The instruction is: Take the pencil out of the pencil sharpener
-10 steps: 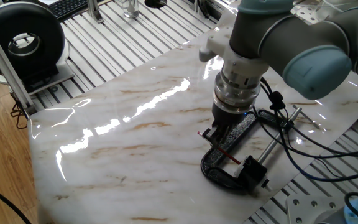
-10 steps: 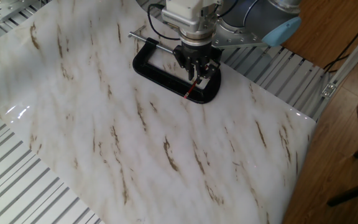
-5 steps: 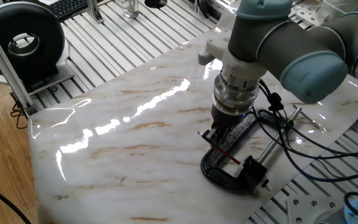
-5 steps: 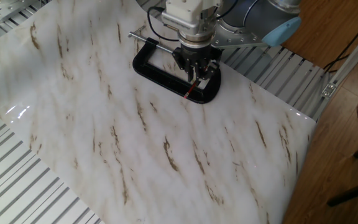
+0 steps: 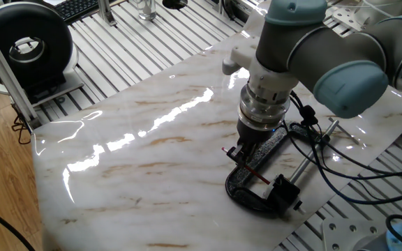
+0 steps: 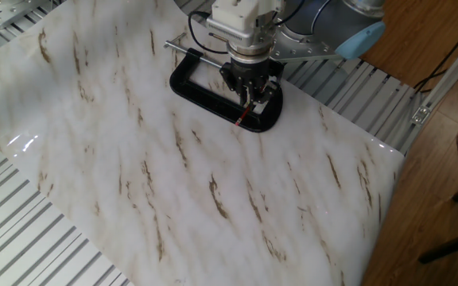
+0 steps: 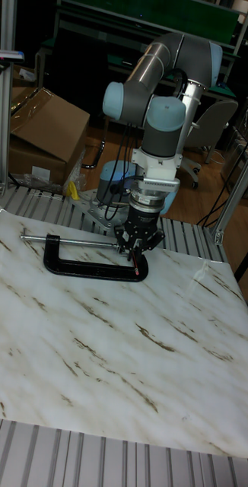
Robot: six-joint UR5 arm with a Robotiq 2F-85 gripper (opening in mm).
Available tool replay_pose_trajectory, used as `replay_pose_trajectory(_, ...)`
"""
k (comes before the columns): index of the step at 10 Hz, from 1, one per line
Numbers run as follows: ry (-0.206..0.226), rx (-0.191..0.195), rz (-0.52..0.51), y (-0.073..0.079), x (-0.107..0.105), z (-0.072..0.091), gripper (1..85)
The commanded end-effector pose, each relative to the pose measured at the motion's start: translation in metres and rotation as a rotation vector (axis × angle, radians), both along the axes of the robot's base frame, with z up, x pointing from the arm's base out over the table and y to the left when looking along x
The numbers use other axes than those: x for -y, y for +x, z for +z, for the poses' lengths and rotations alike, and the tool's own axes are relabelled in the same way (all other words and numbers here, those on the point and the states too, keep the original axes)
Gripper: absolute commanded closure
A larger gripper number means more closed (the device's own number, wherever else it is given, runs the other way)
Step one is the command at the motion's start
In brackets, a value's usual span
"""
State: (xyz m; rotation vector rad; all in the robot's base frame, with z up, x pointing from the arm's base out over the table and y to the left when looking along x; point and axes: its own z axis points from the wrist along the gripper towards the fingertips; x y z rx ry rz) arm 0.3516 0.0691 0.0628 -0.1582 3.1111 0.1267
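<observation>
I can't read any words or labels on anything here. A big black clamp [image 7: 86,268] lies on the marble table [image 7: 101,358], its silver rod [image 7: 71,242] sticking out to the left. At its right end the gripper [image 7: 138,255] points down over the red pencil [image 6: 245,116]; I cannot tell whether its claw is apart or pinching, and the sharpener is hidden.

Arm bent over, wrist vertical, hand [image 7: 138,255] pointing straight down, fingers nearly closed.
</observation>
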Motion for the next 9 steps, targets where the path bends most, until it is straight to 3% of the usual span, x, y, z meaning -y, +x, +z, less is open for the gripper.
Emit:
replay_pose_trajectory(1, 0.023, 0.007, -0.013, 0.0023, -0.0064, -0.0003, 59.0)
replay_pose_trajectory(6, 0.025, 0.023, -0.027, 0.0062, -0.0083, -0.0009, 64.7)
replay_pose_trajectory(9, 0.019, 0.040, -0.030, 0.0105, -0.0067, -0.0008, 72.3)
